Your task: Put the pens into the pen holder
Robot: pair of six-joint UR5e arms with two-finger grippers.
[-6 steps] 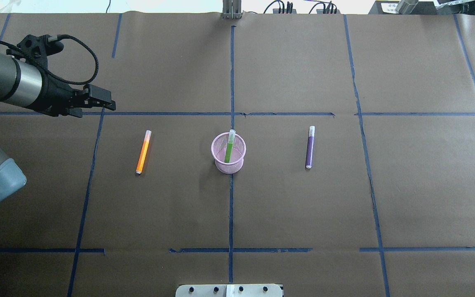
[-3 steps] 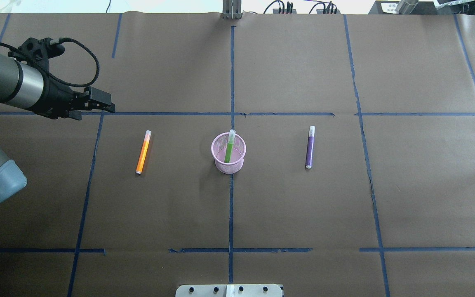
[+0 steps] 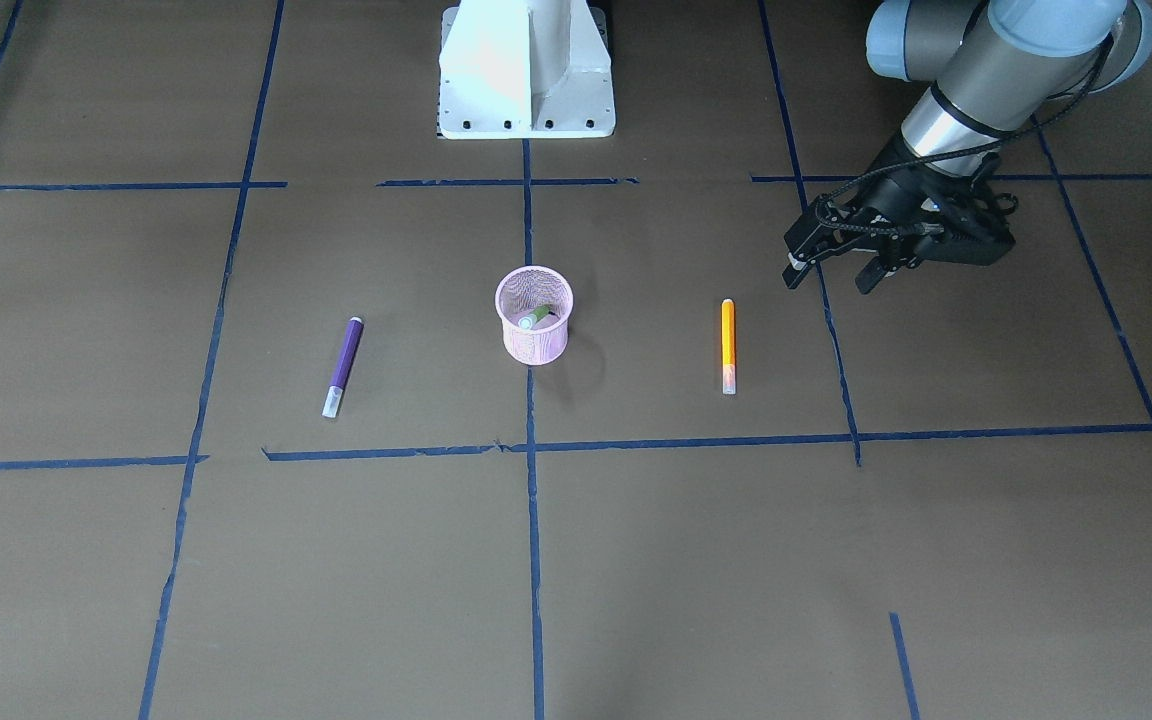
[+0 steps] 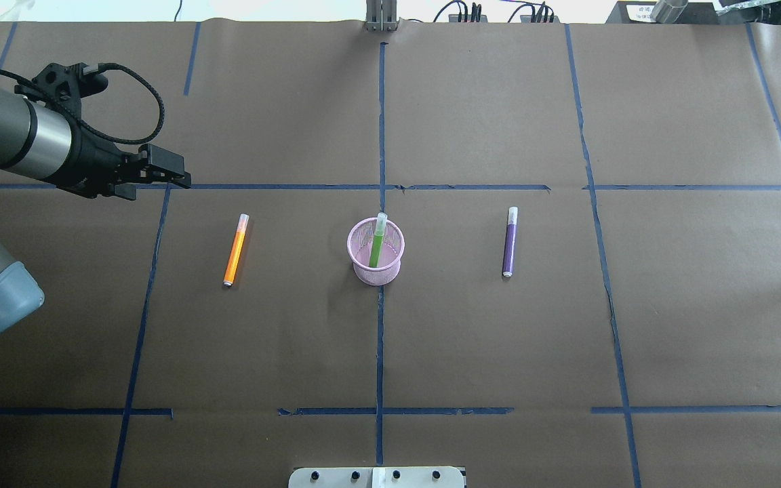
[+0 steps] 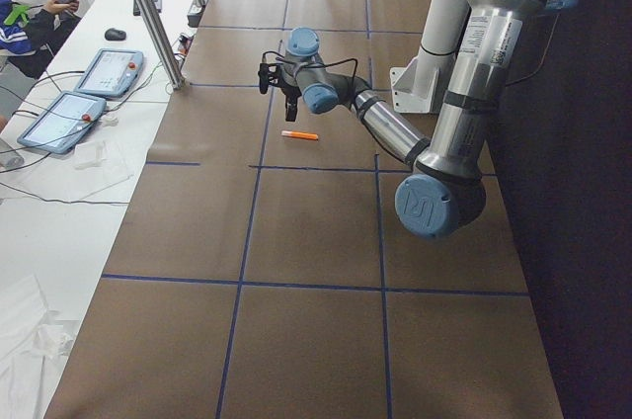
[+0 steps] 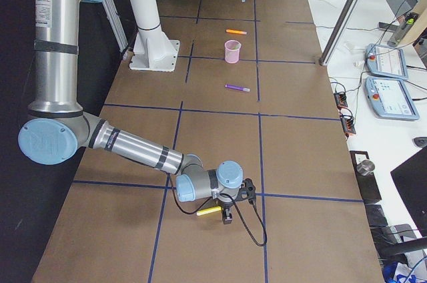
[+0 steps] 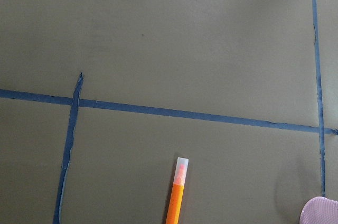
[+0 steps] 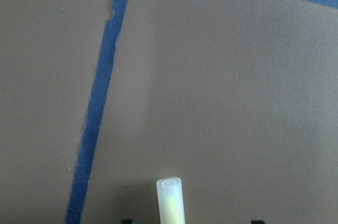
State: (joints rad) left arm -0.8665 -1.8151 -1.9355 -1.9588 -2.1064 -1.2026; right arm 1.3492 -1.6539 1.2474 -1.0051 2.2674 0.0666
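Observation:
The pink mesh pen holder (image 4: 375,271) (image 3: 534,345) stands at the table's middle with a green pen (image 4: 377,244) leaning in it. An orange pen (image 4: 235,250) (image 3: 728,340) (image 7: 177,197) lies to its left, a purple pen (image 4: 510,244) (image 3: 343,365) to its right. My left gripper (image 4: 177,173) (image 3: 829,275) is open and empty, hovering beyond and left of the orange pen. My right gripper (image 6: 227,216) is far off at the table's right end, low over a yellow-green pen (image 6: 210,210) (image 8: 169,200) that lies between its spread fingertips.
The white robot base (image 3: 526,70) stands at the near table edge. Blue tape lines cross the brown paper. A metal post (image 6: 347,9) and tablets (image 6: 385,63) stand beyond the far edge. A metal plate (image 4: 377,476) sits at the front edge.
My left arm's wrist has shifted slightly; its gripper has barely moved. The pens and the holder have not moved.

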